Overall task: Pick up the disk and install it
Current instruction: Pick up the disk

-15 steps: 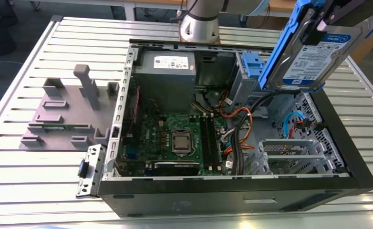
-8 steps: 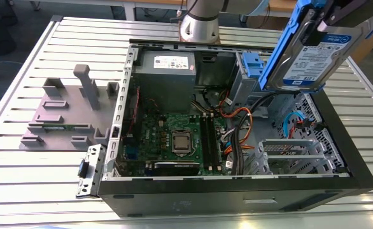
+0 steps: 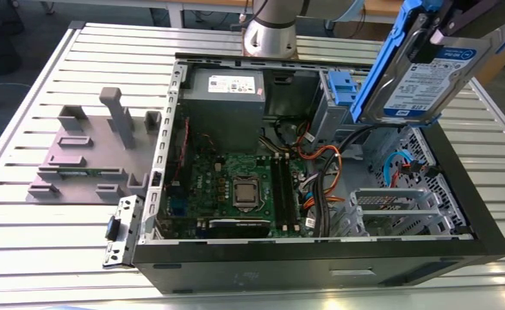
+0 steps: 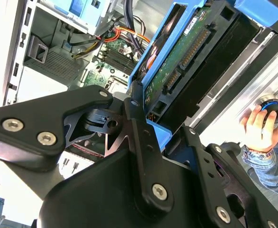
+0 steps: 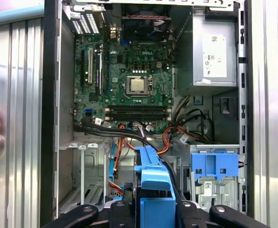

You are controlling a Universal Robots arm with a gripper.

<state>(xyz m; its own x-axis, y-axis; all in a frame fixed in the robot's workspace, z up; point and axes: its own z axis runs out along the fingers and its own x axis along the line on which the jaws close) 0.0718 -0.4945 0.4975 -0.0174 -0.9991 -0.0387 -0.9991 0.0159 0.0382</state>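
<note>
The gripper is clenched on the disk, its black fingers pinching the drive itself at one end, so the drive hangs in the air, steeply tilted, label outward, above the exterior view's right side of the open computer case. Below it, orange and black cables loop across the floor of the case beside the empty metal drive cage, and a small blue latch piece sits on the bay further back. Beyond lie the motherboard and the grey power supply, and outside the case, grey fixtures on the slatted table. The grip looks the weak spot: metal held at one end could turn or slide, letting the drive drop onto the board. Coming down tilted, it could jam on the cage or snag the cables. A person's hand rests on a round knob near the case, close enough to be at risk
</note>
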